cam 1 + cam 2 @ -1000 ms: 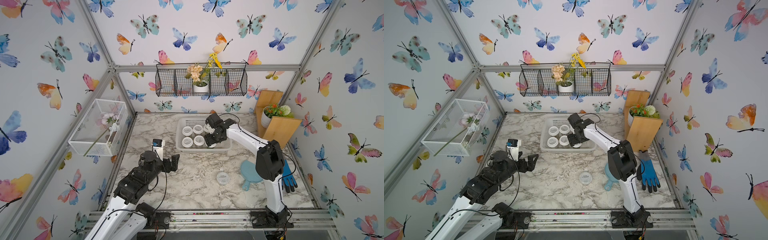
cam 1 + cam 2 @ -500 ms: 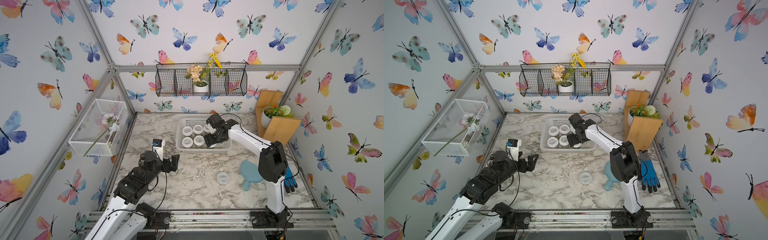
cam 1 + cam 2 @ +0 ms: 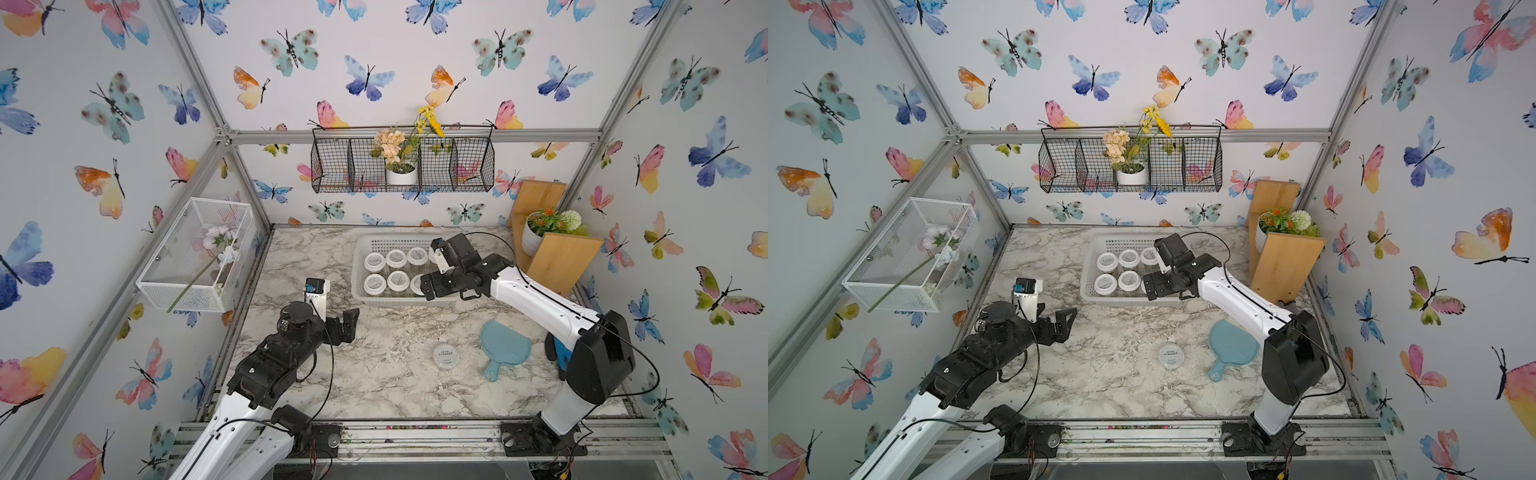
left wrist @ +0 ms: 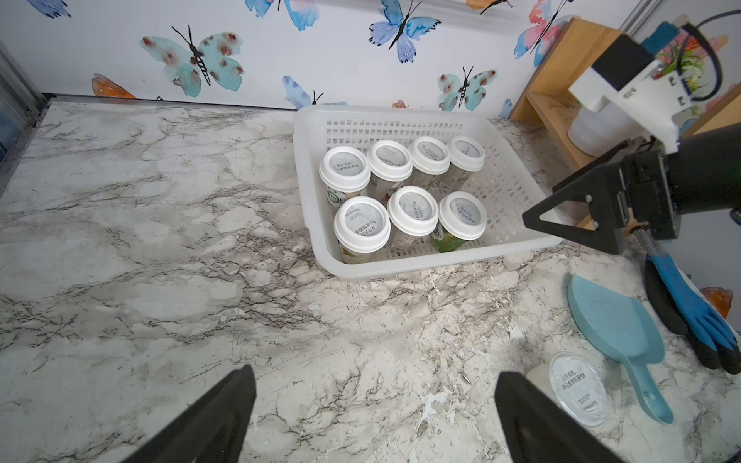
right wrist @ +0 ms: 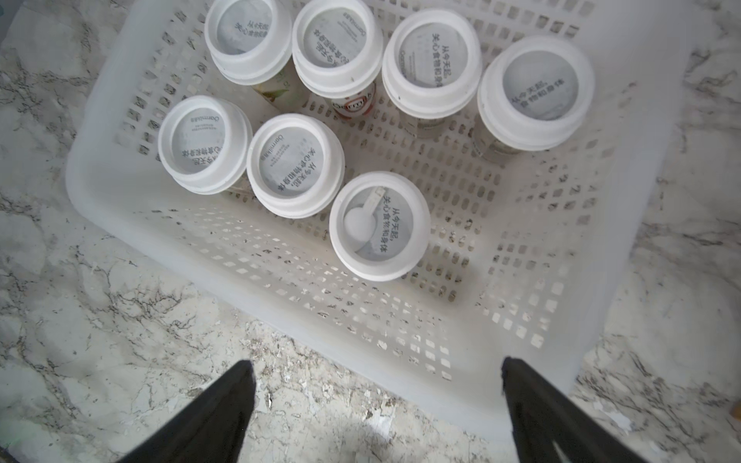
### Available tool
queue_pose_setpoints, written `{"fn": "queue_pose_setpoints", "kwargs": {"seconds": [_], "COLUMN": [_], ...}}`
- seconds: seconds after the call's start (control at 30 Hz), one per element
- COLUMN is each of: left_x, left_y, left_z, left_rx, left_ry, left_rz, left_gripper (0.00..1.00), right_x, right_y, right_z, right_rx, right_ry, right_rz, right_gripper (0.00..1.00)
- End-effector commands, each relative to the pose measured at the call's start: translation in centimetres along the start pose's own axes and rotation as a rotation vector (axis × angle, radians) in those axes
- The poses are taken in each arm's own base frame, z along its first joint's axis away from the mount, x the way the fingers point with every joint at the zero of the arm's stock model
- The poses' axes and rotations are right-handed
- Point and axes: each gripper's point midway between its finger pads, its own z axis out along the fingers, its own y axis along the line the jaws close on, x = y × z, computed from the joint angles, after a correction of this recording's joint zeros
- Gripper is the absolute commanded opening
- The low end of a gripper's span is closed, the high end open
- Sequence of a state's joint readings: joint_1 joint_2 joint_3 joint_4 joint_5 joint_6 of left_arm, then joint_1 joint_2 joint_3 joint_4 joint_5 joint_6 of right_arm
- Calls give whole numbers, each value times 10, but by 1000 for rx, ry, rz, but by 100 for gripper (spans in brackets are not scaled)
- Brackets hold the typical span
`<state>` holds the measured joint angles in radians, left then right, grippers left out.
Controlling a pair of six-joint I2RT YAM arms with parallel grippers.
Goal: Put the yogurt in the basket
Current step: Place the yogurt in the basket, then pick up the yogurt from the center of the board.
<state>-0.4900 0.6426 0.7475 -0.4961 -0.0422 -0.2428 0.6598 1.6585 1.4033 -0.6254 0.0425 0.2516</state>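
Bearings were taken from the front rail, with 12 o'clock at the back wall.

**Basket** point(image 3: 360, 266): It stood flat on the marble table point(image 3: 374, 386) at 12 o'clock of the table's centre, near the back wall. It was confirmed in both top views point(image 3: 1089, 270).

**Jars** point(image 5: 294, 164): Seven stood upright inside the basket, lids up. Four were in the row toward 12 o'clock and three in the row toward 6 o'clock. All were crowded toward the basket's 9 o'clock end. One lid point(image 5: 379, 228) showed a small white spoon under its disc.

**Loose jar** point(image 3: 446, 356): The eighth stood upright on the bare table at 4 o'clock of centre, well apart from the basket. Its lid was flatter and paler than the others. A blue paddle point(image 3: 505, 345) lay just beside it at 3 o'clock. A blue-and-black glove point(image 3: 559, 353) lay beyond the paddle, partly hidden by the right arm.

**Right gripper** point(image 5: 375, 366): It hovered above the basket's 3 o'clock end. The jaws were spread wide with nothing between them, and it touched no jar.

**Left gripper** point(image 4: 375, 379): It hung above the table at 9 o'clock of centre, facing the basket and well apart from it. The jaws were spread wide and empty.
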Motion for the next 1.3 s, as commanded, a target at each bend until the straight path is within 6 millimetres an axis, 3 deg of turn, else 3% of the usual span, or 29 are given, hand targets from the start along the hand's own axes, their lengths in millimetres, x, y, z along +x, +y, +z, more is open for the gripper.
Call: {"fn": "queue_pose_setpoints", "kwargs": {"seconds": [0.0, 0.13, 0.5, 0.7, 0.97, 1.27], "left_x": [2, 3, 7, 9, 10, 11], "left_y": [-5, -5, -2, -3, -6, -5], "left_z": [2, 5, 10, 12, 13, 15], "left_rx": [33, 33, 14, 17, 34, 31], "left_ry": [4, 14, 34, 47, 50, 55], "left_rz": [14, 15, 13, 14, 20, 20], "left_gripper": [99, 98, 96, 96, 96, 96], "right_x": [7, 31, 78, 77, 100, 111], "right_y": [-17, -29, -40, -36, -33, -19], "right_z": [-5, -6, -13, -21, -28, -48], "right_rx": [71, 119, 124, 93, 60, -44], "right_ry": [-23, 10, 23, -10, 60, 44], "right_rz": [14, 11, -35, -28, -25, -7], "right_gripper": [99, 99, 99, 99, 94, 94]}}
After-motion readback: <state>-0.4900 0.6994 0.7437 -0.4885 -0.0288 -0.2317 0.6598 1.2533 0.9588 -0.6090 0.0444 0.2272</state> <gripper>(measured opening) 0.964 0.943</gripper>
